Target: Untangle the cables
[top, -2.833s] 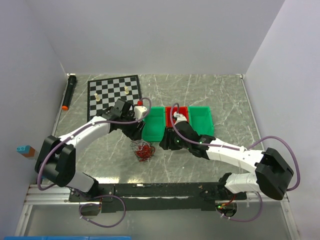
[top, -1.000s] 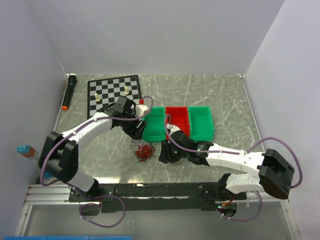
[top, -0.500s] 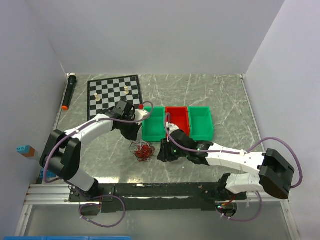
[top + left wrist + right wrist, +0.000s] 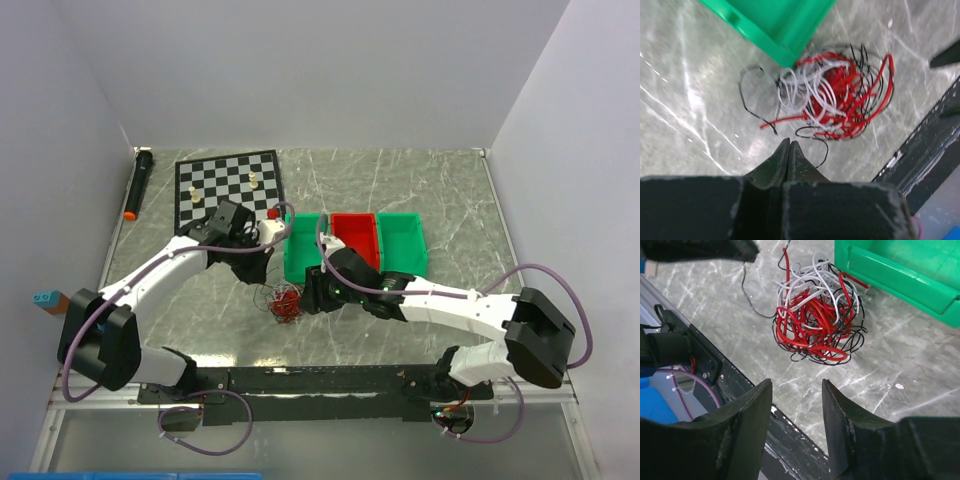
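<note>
From above, you see the cables lying in a small tangle on the desk, just on the near side of the leftmost green bin. Your left claw hangs at the tangle's far-left edge, and your right claw is just to its right.

In the left wrist view, your left claw is closed tip to tip, with no strand visibly pinched. The cables lie just beyond the tips, against the bin's corner.

In the right wrist view, your right claw stands open and empty over bare desk. The cables lie ahead of its fingers.
</note>
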Controlling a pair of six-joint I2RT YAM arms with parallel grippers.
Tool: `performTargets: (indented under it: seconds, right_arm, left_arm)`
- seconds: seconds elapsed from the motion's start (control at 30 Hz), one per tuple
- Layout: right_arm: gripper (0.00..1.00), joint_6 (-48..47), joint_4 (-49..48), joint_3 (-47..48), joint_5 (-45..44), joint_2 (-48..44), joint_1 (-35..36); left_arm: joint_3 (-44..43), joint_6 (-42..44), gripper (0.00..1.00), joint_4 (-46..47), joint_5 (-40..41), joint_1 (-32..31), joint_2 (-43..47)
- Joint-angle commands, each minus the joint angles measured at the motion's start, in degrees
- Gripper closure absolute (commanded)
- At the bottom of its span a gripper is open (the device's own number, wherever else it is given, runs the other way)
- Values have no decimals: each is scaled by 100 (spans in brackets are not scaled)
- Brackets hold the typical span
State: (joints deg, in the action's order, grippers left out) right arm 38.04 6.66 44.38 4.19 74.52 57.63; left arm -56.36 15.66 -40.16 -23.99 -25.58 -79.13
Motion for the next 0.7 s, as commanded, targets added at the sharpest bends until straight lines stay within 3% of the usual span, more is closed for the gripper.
performTargets:
  seconds: [0.0, 0.13, 0.43, 0.67]
  right_arm:
    - [48, -69, -288, 264, 152, 247, 47]
    - [50, -69, -331, 317, 293, 475, 47]
    - [98, -43, -288, 45, 171, 502, 65]
    - [100, -95, -6, -114, -313, 317, 65]
  left_arm:
    - [327, 340, 99, -282, -71, 1, 222]
    - [292, 446, 99, -387, 87, 1, 381]
    - [-77, 912, 99, -1239, 333, 1, 697]
    - [160, 992, 99, -1345, 570, 1, 1005]
